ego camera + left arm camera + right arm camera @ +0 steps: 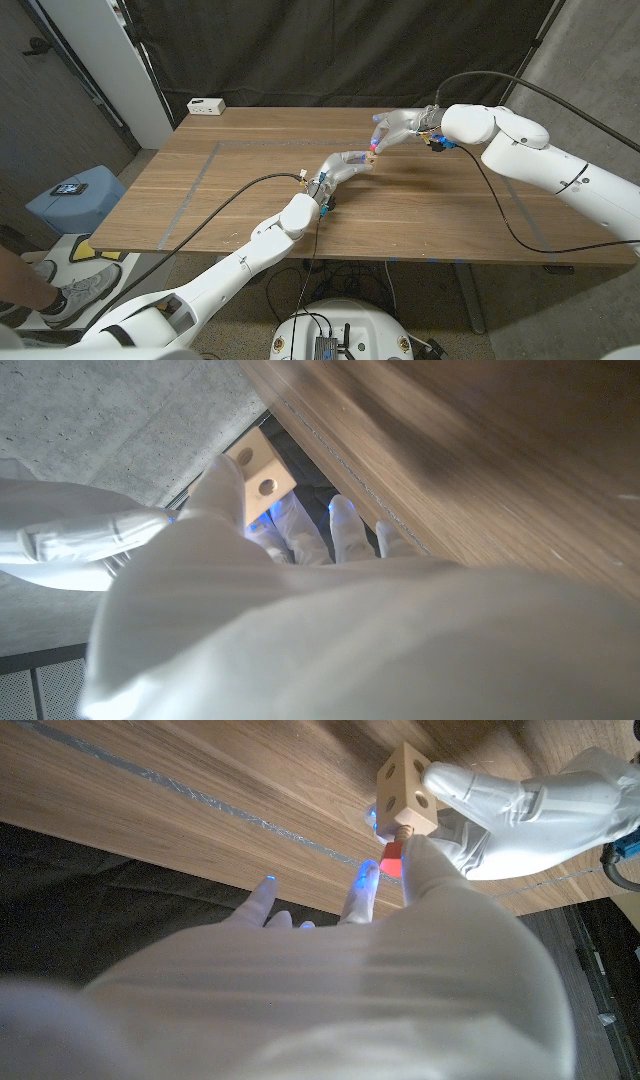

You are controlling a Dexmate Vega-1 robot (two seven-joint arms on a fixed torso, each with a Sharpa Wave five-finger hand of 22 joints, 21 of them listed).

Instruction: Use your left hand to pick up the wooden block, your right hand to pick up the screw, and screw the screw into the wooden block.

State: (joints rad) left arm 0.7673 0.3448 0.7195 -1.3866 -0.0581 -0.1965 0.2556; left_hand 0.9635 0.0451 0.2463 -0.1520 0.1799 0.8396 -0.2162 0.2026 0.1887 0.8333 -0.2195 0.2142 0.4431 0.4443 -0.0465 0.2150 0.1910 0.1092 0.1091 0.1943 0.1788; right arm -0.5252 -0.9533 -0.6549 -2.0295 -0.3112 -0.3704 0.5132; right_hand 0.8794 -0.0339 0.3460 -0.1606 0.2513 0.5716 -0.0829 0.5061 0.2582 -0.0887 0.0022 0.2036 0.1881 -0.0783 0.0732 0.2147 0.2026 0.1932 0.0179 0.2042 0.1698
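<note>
The wooden block (405,790), a pale cube with round holes, is held above the table by my left hand (350,163); the same block (258,468) shows past that hand's fingers in the left wrist view. A red screw (392,862) points into a hole on the block's side. My right hand (395,130) pinches the screw (374,148) and meets the left hand over the far middle of the table (250,190). In the head view the block shows between the two hands.
A white power strip (206,105) lies at the table's far left corner. Grey tape lines (205,170) mark a rectangle on the wood. A blue stool (75,195) stands left of the table, and a person's shoe (75,295) shows at the lower left.
</note>
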